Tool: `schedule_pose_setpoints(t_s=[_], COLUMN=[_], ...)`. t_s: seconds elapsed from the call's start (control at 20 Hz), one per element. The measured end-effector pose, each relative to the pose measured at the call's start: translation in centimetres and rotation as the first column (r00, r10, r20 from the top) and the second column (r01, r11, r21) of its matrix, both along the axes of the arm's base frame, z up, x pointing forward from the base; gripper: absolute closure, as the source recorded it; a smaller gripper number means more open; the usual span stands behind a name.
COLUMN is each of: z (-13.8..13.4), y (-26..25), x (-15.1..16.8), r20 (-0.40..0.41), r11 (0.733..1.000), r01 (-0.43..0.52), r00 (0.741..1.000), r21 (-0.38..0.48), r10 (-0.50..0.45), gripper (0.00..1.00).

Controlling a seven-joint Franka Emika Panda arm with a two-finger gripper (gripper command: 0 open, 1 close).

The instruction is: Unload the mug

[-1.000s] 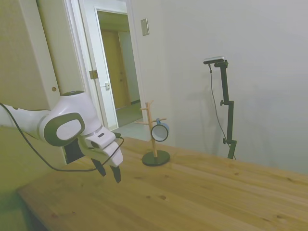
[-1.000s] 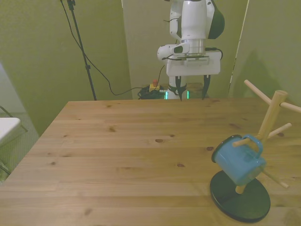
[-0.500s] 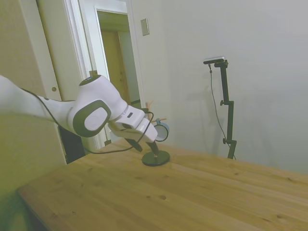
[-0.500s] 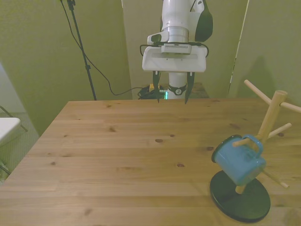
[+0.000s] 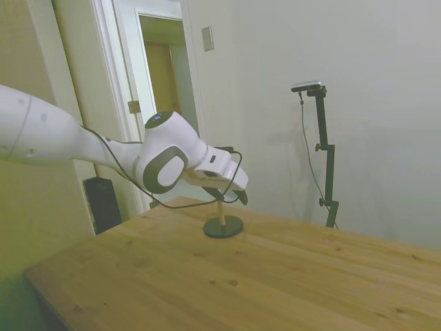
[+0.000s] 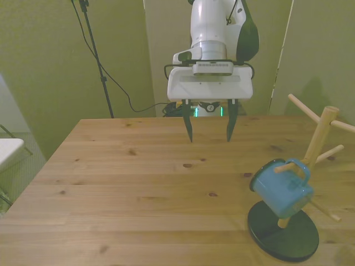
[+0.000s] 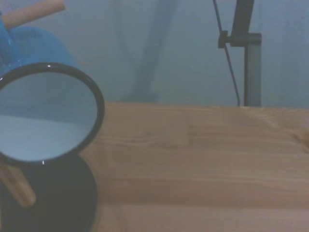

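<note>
Wooden table [image 6: 138, 188]: mug [image 6: 279, 187] hangs on peg stand [image 6: 288, 235], inside bare; jaws wide.

A pale wall [image 5: 358, 83] is standing behind the wooden worktop [image 5: 275, 276] in the side view, with a white door frame [image 5: 127, 83] opening onto a dim hallway [image 5: 169, 103]; a small plate [image 5: 207, 38] is hanging beside it. In the front view, greenish walls [image 6: 44, 72] are showing, and a black cable [image 6: 119, 88] is trailing down
</note>
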State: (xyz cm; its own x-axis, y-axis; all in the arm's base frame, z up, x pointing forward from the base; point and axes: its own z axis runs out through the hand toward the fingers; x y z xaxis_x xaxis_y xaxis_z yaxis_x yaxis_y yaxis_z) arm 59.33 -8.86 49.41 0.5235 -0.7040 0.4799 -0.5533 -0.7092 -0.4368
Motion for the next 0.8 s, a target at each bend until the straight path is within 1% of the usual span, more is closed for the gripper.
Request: schedule_pose_setpoints(t_s=[0.2,0.3,0.35,0.45,0.5,0.65,0.8], z=[-0.6,-1.0,-2.1,-1.9,-1.8,-2.2,-2.6], y=[1.2,1.9,1.4,1.5,1.9,3.0,3.0], x=[3.5,5.0,6.4,6.7,7.0,8.0,8.7], r20=[0.067,0.084,0.075,0.083,0.090,0.100,0.104], r11=[0.998,0.995,0.995,0.995,0.993,0.986,0.983], r01=[-0.064,-0.097,-0.094,-0.101,-0.119,-0.166,-0.186], r00=[0.996,0.992,0.993,0.992,0.989,0.981,0.977], r21=[0.029,0.022,0.013,0.012,0.010,0.007,-0.003], r10=[0.062,0.094,0.093,0.100,0.118,0.165,0.185], gripper=[0.00,0.00,0.00,0.00,0.00,0.00,0.00])
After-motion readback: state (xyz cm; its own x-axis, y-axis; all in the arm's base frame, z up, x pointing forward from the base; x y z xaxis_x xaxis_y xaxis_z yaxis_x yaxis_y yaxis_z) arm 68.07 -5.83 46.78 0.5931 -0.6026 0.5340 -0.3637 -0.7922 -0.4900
